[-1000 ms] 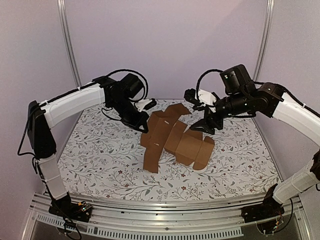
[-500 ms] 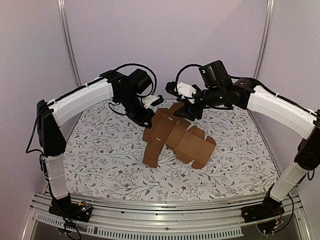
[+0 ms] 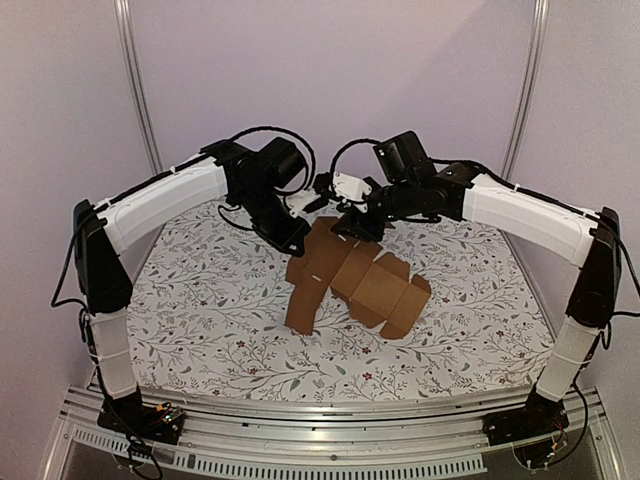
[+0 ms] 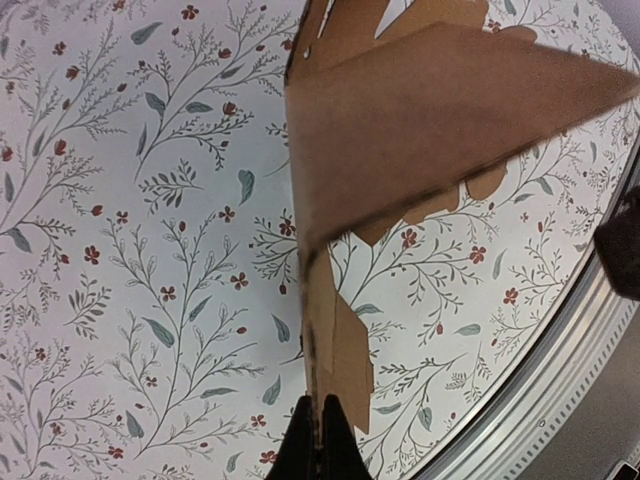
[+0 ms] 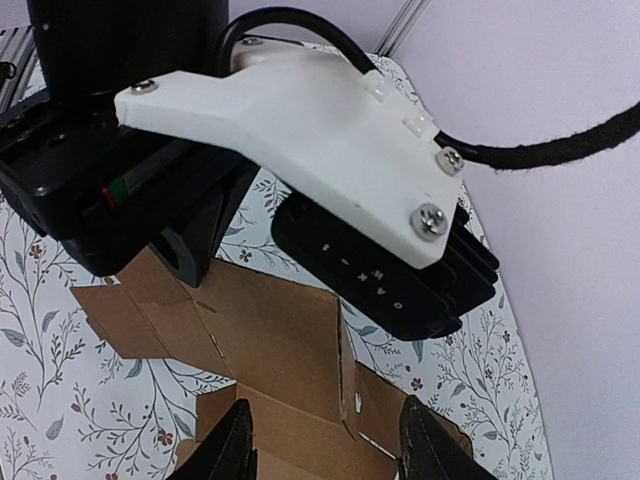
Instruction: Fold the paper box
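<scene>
The paper box (image 3: 352,280) is a flat brown die-cut sheet with flaps, partly lifted at its far left. My left gripper (image 3: 299,241) is shut on a flap at the box's far left edge; in the left wrist view its fingers (image 4: 320,445) pinch the thin cardboard edge (image 4: 430,110), which rises away from them. My right gripper (image 3: 354,228) hovers open just above the box's far edge, close to the left gripper. In the right wrist view its open jaws (image 5: 330,450) straddle a creased panel (image 5: 280,350) without touching it.
The table has a floral-patterned cloth (image 3: 200,300). The left arm's wrist with its white camera mount (image 5: 300,110) fills the upper right wrist view, very near my right fingers. A metal rail (image 4: 560,360) runs along the table edge.
My right arm has swung left and farther back, from beside the box's right part to above its far edge next to the left gripper. The left gripper has lifted its flap slightly.
</scene>
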Motion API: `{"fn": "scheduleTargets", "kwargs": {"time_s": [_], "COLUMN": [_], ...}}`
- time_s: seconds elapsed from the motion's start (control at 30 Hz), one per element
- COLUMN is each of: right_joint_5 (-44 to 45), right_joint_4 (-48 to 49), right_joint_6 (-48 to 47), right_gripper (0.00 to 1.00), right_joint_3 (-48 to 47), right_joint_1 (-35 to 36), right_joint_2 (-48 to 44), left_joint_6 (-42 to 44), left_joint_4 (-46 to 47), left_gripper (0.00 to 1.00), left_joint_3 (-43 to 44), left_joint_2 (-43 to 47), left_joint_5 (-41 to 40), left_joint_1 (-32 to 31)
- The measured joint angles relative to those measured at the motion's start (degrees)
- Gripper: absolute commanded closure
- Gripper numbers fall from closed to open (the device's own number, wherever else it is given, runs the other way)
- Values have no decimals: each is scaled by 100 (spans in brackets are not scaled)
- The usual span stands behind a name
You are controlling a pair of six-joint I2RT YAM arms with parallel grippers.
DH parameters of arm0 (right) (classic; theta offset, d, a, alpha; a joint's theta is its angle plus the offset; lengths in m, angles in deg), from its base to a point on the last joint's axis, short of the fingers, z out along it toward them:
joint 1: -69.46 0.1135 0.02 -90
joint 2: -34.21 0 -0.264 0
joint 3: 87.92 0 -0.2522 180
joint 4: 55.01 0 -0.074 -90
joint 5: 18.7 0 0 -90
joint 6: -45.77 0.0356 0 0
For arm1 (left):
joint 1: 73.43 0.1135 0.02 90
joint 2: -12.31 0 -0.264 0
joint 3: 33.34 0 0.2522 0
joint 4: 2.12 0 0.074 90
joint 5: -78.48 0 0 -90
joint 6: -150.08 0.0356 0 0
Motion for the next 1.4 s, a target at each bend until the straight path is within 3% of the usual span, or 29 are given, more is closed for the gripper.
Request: {"fn": "scheduleTargets", "kwargs": {"time_s": [0.23,0.43,0.57,0.67,0.7,0.87,1.0,1.4], "right_joint_5": [-15,-39,-59,-72,-70,-66,48,850], "right_joint_4": [96,164,164,157,149,136,109,-138], "right_joint_6": [11,15,28,39,15,7,116,1587], "right_gripper": [65,81,98,100,100,100,100,100], "right_joint_3": [-181,-190,-190,-190,-190,-188,-188,-127], "right_joint_1": [2,4,4,4,7,9,9,9], "right_joint_2": [273,411,494,507,507,507,505,256], "left_joint_6": [33,55,57,57,57,17,-129,-538], "left_joint_4": [2,9,39,55,57,144,426,1589], "left_gripper": [100,100,100,100,98,61,42,33], "left_joint_3": [0,-61,-153,-205,-216,-319,-717,-1827], "left_joint_2": [0,0,2,2,2,85,479,2065], "left_joint_5": [-2,-20,-13,-13,-13,-133,-219,-101], "left_joint_1": [-15,-22,-24,-26,-26,-24,22,240]}}
